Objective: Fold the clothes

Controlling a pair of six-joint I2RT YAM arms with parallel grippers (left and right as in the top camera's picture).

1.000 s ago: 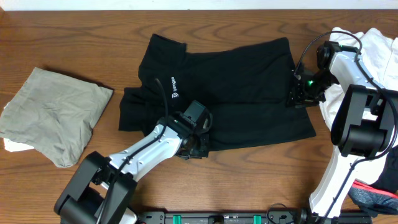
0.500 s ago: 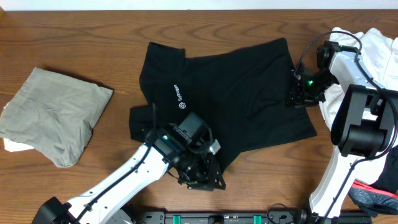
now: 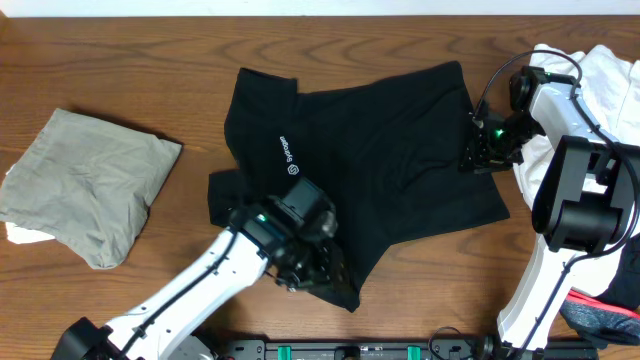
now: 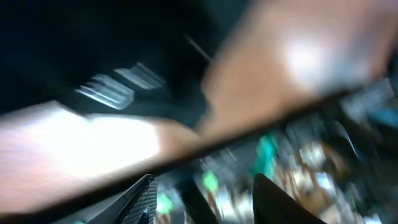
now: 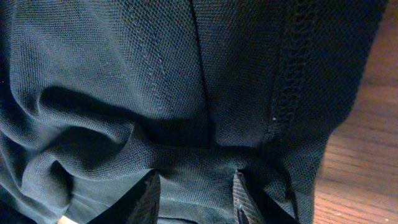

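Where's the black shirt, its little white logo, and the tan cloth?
black shirt (image 3: 400, 140), overhead view, middle of its body.
white logo (image 3: 288, 157), overhead view, on the lettering.
tan cloth (image 3: 85, 185), overhead view, its middle.

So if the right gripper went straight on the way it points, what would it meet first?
The black shirt: its fabric fills the wrist view just ahead of the right gripper, bunched up between the fingers. Wooden table shows only off to one side.

black shirt (image 3: 400, 150), khaki garment (image 3: 85, 185), brown wood-grain table (image 3: 150, 60)
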